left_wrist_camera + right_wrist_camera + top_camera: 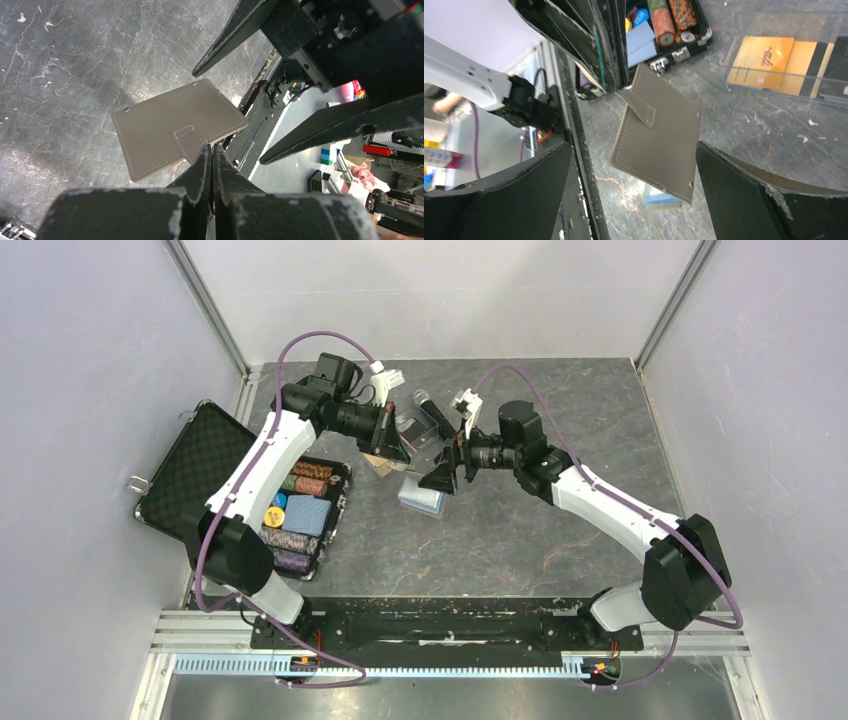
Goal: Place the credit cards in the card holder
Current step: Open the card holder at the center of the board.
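The card holder [165, 130], a flat taupe wallet, hangs above the table by its snap tab [189, 140]. My left gripper [211, 148] is shut on that tab. In the right wrist view the card holder [664, 145] hangs tilted ahead of my right gripper [633, 146], which is wide open and touches nothing. Orange-gold credit cards [761, 60] lie in a small clear plastic box [824, 95] on the table beyond it. From above, the left gripper [395, 445] and right gripper [440, 478] meet near the table's middle.
The open black poker-chip case [185, 475] with chips and a card deck lies to the left of the card holder [684, 50]. A small blue-and-white box [420, 498] sits on the table under the wallet. Side walls enclose the table.
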